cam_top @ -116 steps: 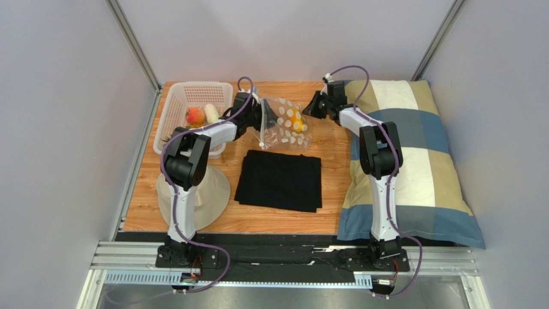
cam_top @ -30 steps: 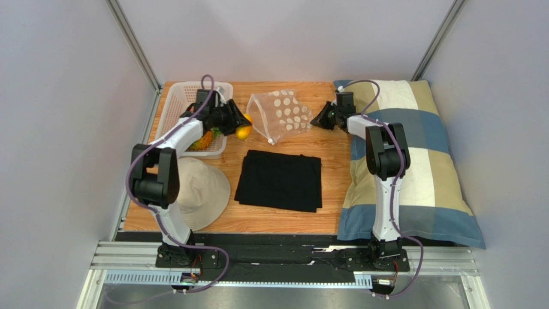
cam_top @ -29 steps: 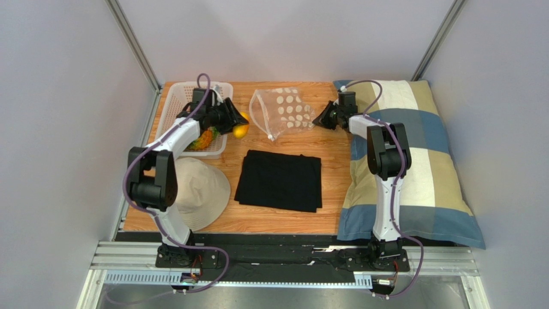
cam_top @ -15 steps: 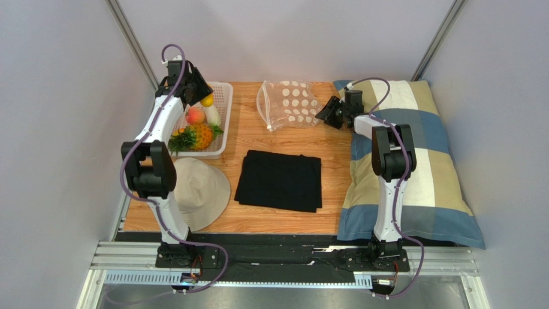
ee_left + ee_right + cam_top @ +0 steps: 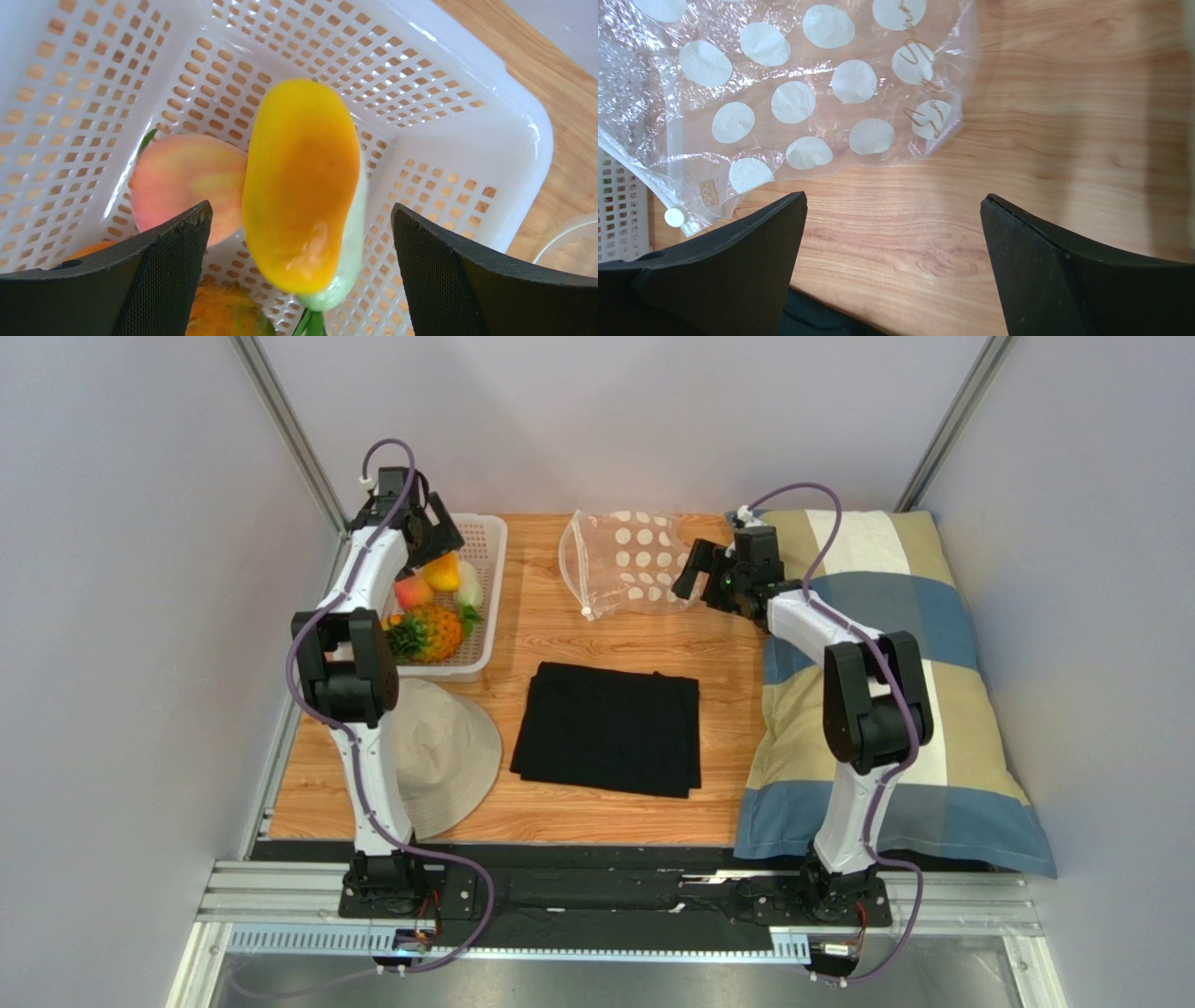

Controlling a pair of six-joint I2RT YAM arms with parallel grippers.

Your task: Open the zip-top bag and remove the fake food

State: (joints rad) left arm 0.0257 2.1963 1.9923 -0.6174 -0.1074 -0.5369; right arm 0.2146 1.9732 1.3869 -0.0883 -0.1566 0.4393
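The zip-top bag (image 5: 631,567) lies flat and see-through on the wooden table, white dots up; in the right wrist view the zip-top bag (image 5: 808,105) holds nothing that I can see. My right gripper (image 5: 697,569) hovers open at its right edge, right gripper (image 5: 894,201) above bare wood. The fake food sits in the white basket (image 5: 491,560): an orange-yellow mango (image 5: 302,182), a peach (image 5: 186,185), a white piece (image 5: 351,245) and a pineapple (image 5: 428,633). My left gripper (image 5: 300,210) is open above the mango, fingers clear of it.
A folded black cloth (image 5: 608,728) lies at mid-table. A beige hat (image 5: 442,742) sits front left, below the basket. A checked pillow (image 5: 898,686) covers the right side. The bag's white slider (image 5: 671,217) is near the basket.
The left arm carried the mango from inside the bag to over the basket and opened, dropping it in. The right gripper opened and let go of the bag, which settled flat.
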